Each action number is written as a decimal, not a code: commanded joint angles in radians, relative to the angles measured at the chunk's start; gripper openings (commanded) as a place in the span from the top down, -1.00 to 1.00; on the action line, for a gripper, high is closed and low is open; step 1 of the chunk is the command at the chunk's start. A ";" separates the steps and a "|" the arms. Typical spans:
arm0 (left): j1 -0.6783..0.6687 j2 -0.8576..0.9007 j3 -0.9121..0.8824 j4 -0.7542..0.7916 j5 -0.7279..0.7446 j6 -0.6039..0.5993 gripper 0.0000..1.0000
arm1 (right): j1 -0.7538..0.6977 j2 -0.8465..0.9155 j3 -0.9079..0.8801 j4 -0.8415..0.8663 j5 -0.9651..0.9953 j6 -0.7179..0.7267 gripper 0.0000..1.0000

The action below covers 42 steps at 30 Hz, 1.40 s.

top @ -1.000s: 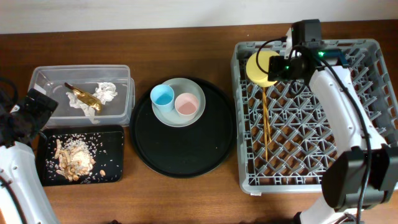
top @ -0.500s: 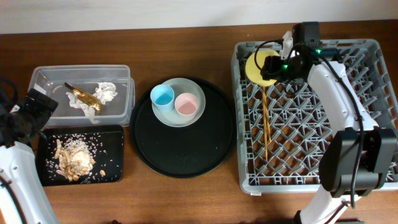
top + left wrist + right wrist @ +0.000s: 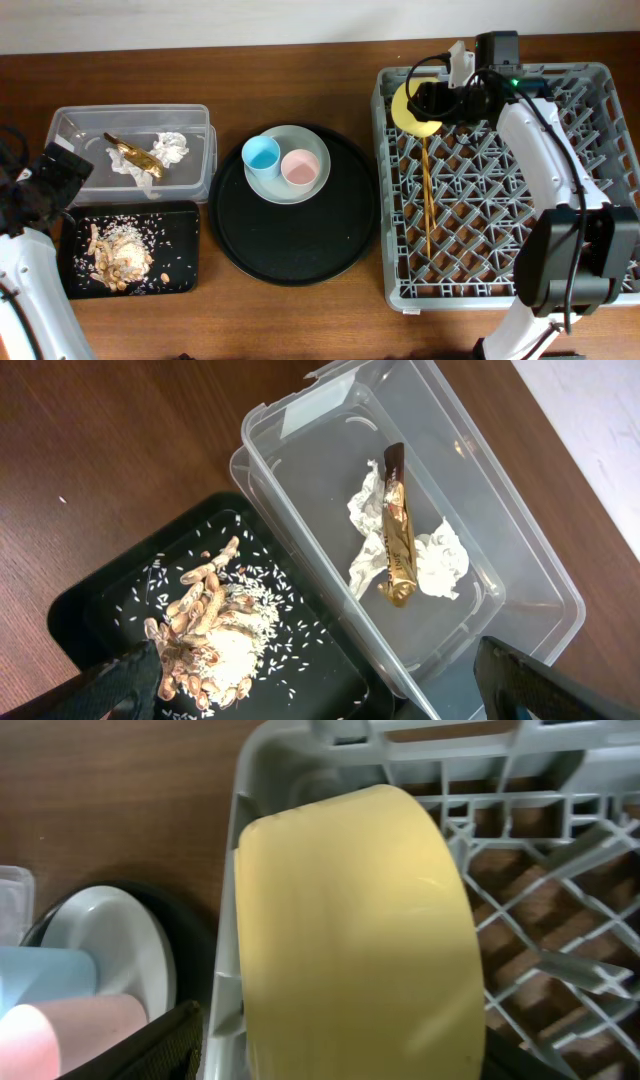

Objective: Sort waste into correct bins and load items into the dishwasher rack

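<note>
From overhead we see the right gripper [image 3: 440,98] at the yellow bowl [image 3: 410,112], which stands tilted on edge in the far left corner of the dishwasher rack [image 3: 520,235], the chopsticks [image 3: 427,200] lying just beside it. In the left wrist view, the left gripper [image 3: 320,695] gapes wide and empty above the clear tub [image 3: 520,570] and black tray [image 3: 80,610]. In the right wrist view, the bowl seemingly sits between the fingers; we cannot tell whether they grip it.

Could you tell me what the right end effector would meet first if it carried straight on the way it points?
Most likely the bowl, directly ahead in the rack corner, though depth is unclear.
</note>
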 commanded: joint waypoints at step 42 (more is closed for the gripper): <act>0.003 -0.002 0.013 -0.002 -0.003 0.002 -0.99 | -0.237 0.072 -0.011 0.000 -0.398 -0.133 -0.56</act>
